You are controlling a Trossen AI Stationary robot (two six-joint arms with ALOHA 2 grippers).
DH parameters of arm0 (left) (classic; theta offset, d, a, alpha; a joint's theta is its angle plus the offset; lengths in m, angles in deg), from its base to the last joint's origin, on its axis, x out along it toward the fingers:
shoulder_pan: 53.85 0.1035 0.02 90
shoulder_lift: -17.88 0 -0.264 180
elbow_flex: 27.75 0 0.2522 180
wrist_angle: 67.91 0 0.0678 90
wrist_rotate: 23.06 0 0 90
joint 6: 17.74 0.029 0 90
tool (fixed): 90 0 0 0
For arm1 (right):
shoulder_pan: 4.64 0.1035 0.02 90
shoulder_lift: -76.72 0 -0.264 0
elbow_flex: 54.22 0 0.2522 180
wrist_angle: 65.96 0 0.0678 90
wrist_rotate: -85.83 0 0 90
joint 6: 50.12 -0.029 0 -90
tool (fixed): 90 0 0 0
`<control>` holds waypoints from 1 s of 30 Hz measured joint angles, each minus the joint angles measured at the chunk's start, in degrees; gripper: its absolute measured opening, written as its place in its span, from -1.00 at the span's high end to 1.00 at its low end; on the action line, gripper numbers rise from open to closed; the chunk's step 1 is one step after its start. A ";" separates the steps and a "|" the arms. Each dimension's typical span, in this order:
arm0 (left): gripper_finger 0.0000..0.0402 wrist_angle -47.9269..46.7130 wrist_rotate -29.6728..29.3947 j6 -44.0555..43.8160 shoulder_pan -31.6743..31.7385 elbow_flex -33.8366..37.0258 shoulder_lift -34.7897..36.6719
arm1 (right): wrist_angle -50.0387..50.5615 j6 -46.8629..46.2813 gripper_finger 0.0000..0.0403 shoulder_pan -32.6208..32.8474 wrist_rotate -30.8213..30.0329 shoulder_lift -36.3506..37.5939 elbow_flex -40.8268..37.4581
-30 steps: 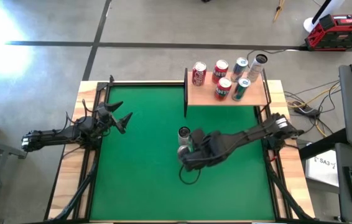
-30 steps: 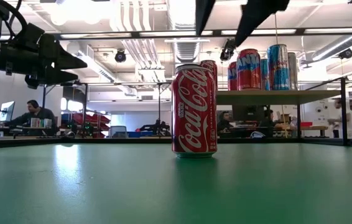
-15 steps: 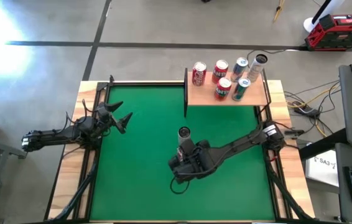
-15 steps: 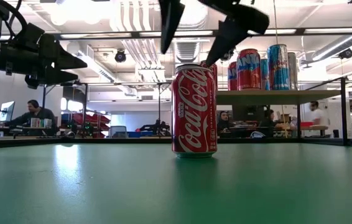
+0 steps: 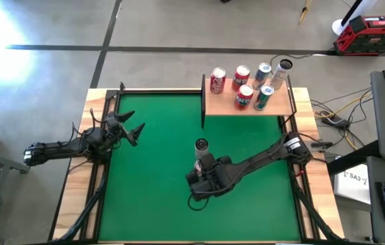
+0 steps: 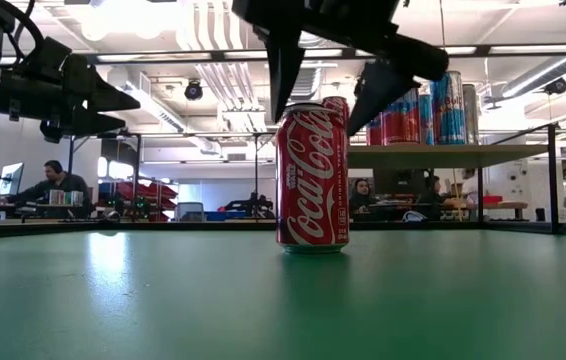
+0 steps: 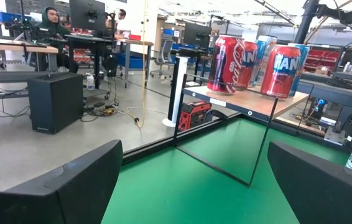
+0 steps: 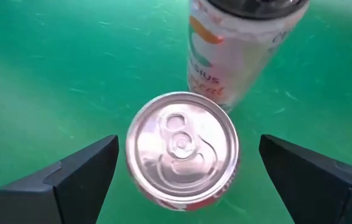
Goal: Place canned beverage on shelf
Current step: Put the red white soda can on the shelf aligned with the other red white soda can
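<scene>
A red Coca-Cola can (image 6: 312, 178) stands upright on the green table, its silver top (image 8: 184, 142) facing the right wrist camera. My right gripper (image 6: 323, 118) is open and points down over it, one finger on either side of the can's top, apart from it. In the high view my right gripper (image 5: 205, 170) covers most of the can. The tan wooden shelf (image 5: 247, 103) stands at the table's far right and holds several cans; it also shows in the low view (image 6: 433, 155). My left gripper (image 5: 135, 131) waits open at the table's left edge.
A slim white can with a dark lid (image 5: 201, 145) stands on the table just beyond the Coca-Cola can and shows in the right wrist view (image 8: 244, 43). The shelf's cans (image 7: 229, 56) take up most of its board. People sit at desks beyond the table (image 6: 58, 185).
My right gripper has moved down and a little toward the table's near-left, from well above the Coca-Cola can to the level of its top, staying open. The can has not moved.
</scene>
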 joint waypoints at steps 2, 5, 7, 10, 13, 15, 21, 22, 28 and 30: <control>-0.92 0.00 -0.01 0.00 0.00 0.00 0.00 | -0.98 -0.22 -0.89 0.00 0.04 0.00 -0.99; -0.92 0.00 0.00 0.00 0.00 -0.02 0.00 | -2.97 -0.18 -0.89 0.00 0.05 0.00 -2.37; -0.92 0.00 -0.01 0.00 0.00 0.00 0.00 | -4.45 -0.22 -0.89 0.00 0.32 0.00 -3.33; -0.92 0.00 -0.01 0.00 0.01 -0.01 0.00 | -5.92 -0.30 -0.89 -0.08 1.04 0.00 -4.50; -0.92 -0.02 0.00 0.00 0.02 0.00 0.02 | -6.98 -0.84 -0.89 -0.27 1.04 0.00 -5.16; -0.92 0.00 -0.01 0.00 0.01 0.00 0.00 | -8.48 -1.28 -0.88 -0.45 0.98 0.00 -5.55; -0.92 -0.02 0.00 0.00 0.02 0.00 0.00 | -11.88 -3.89 -0.65 -1.97 0.24 -1.13 -7.84; -0.92 0.00 -0.02 0.00 0.00 0.00 0.00 | -11.83 -4.40 -0.58 -2.10 0.02 -1.44 -7.84; -0.92 -0.02 -0.02 0.00 0.01 -0.01 0.00 | -11.34 -5.68 -0.49 -1.81 1.26 -1.31 -7.66; -0.92 -0.02 -0.02 0.00 0.02 -0.02 0.00 | -10.45 -5.78 -0.49 -1.14 3.43 -0.33 -7.44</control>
